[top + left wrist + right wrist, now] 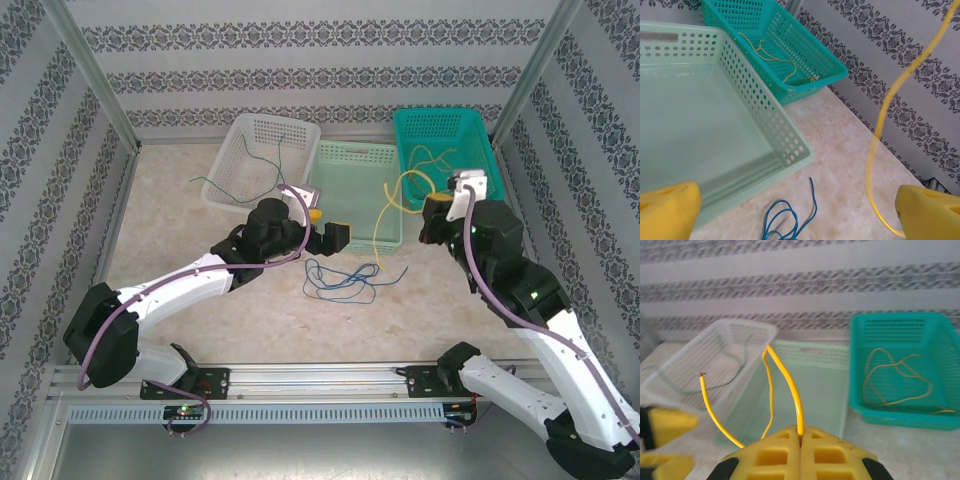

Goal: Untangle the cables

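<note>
My right gripper is shut on a yellow cable, which rises from the pads, bends over and trails down to a bare end. From above, that yellow cable hangs from my right gripper over the mint basket's right side. A blue cable lies coiled on the table in front of the mint basket. My left gripper hovers well above it, open and holding nothing. In the left wrist view the left gripper spans the blue cable, with the yellow cable curving past its right finger. A green cable sits in the white basket.
Three baskets stand along the back: a white basket, a mint basket and a teal basket holding a dull yellow cable. Patterned walls close in the table on three sides.
</note>
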Robot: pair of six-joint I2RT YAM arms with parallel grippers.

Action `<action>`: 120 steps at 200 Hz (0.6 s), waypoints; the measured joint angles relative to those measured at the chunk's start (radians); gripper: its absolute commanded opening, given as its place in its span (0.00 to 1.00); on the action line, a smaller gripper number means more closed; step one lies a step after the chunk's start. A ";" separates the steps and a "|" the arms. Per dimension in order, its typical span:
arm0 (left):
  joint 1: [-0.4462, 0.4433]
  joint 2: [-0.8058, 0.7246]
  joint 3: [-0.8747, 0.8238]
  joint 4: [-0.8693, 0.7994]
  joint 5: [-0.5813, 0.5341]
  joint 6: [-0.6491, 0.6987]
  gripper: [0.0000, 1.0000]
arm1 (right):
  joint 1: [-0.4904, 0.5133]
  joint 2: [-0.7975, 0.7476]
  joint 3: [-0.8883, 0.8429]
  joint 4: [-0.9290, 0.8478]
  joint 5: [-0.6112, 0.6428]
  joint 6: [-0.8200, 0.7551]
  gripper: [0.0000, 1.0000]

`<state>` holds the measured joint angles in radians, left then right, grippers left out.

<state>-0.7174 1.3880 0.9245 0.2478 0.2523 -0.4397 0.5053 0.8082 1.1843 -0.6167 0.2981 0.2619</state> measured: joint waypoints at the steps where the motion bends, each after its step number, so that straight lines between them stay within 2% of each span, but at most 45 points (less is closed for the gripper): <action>1: 0.000 0.000 0.000 0.000 0.000 0.000 1.00 | -0.004 0.002 0.001 0.001 0.000 0.000 0.00; 52: 0.000 0.000 0.000 0.000 -0.033 -0.014 1.00 | -0.296 0.141 0.018 0.105 -0.061 0.040 0.00; 84: 0.004 0.000 -0.002 0.000 -0.054 -0.014 1.00 | -0.491 0.359 0.096 0.152 -0.167 0.121 0.00; 120: 0.017 -0.002 -0.013 -0.001 -0.077 -0.014 1.00 | -0.596 0.606 0.209 0.257 -0.255 0.187 0.00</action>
<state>-0.7006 1.3865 0.9115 0.2470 0.1753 -0.4534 -0.0910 1.4143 1.3930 -0.3592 0.0433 0.4488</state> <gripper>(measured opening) 0.997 0.052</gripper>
